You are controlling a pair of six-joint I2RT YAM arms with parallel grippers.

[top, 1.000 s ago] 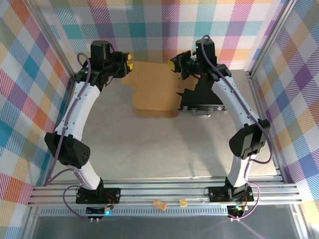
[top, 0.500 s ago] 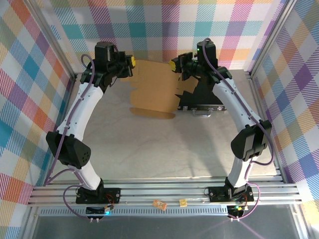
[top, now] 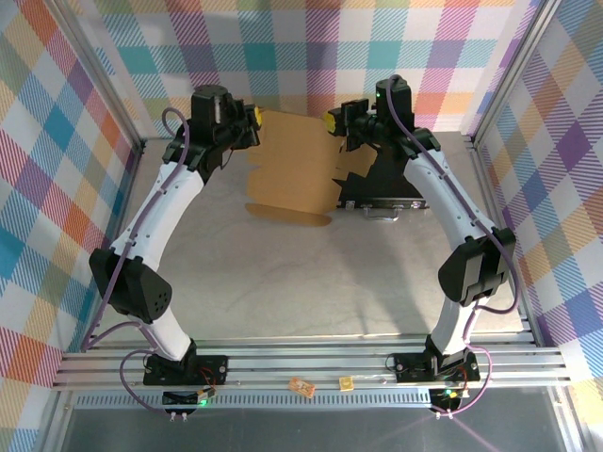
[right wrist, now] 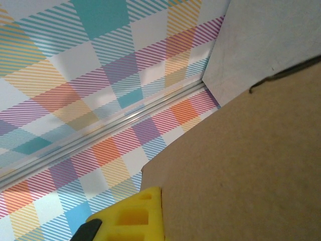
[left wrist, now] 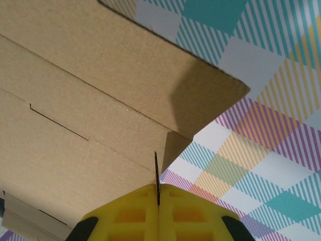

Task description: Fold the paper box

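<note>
The paper box (top: 292, 165) is a brown cardboard sheet with flaps, held up off the table near the back wall between both arms. My left gripper (top: 252, 117) is shut on its upper left edge. In the left wrist view the yellow fingers (left wrist: 130, 216) pinch a thin cardboard edge, with the creased panels of the paper box (left wrist: 75, 100) spreading above. My right gripper (top: 330, 121) is shut on the upper right corner. In the right wrist view one yellow finger (right wrist: 133, 216) presses the paper box (right wrist: 241, 165); the other finger is hidden behind it.
A black rectangular case (top: 382, 188) lies on the table under the right arm, partly behind the box's right flaps. Plaid walls (top: 311, 47) stand close behind the grippers. Two small tan bits (top: 301, 386) rest on the front rail.
My left gripper has shut on the box's left edge and moved slightly right. The sheet has shifted slightly with it. The right gripper has kept its grip.
</note>
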